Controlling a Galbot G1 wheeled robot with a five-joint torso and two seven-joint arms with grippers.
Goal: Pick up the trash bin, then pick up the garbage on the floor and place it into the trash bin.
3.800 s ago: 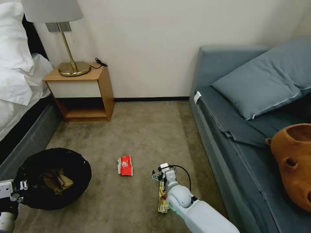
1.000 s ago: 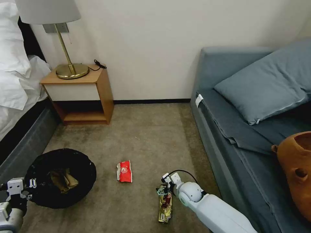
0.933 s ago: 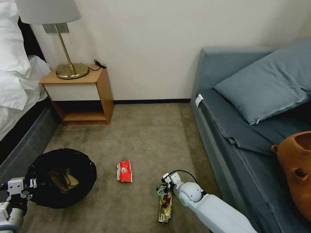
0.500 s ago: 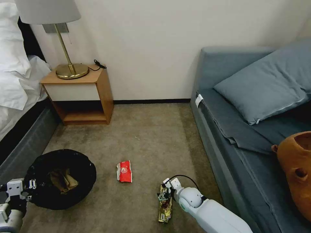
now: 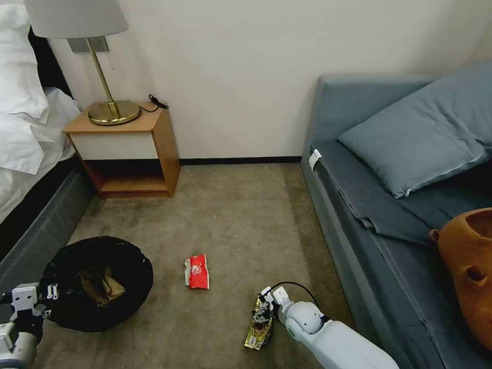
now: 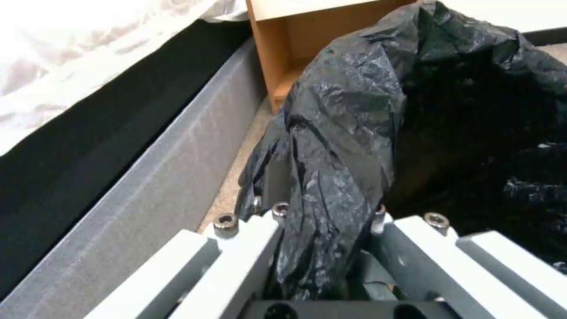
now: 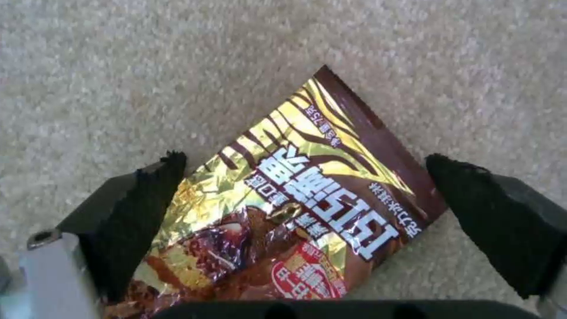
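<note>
With the left gripper (image 6: pixel 322 248) clamped on the trash bin (image 5: pixel 97 282) at eight o'clock, the right gripper (image 7: pixel 307 212) straddles the gold-brown wrapper (image 7: pixel 289 208) at six, pads spread — closing comes next.

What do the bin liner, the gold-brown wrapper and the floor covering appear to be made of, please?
The bin liner looks like thin black plastic film: glossy, with fine crinkles and folds. The gold-brown wrapper seems to be metallised foil laminate, mirror-shiny, creased and printed. The floor covering looks like short-pile beige carpet, matte with a fuzzy, mottled nap.
</note>
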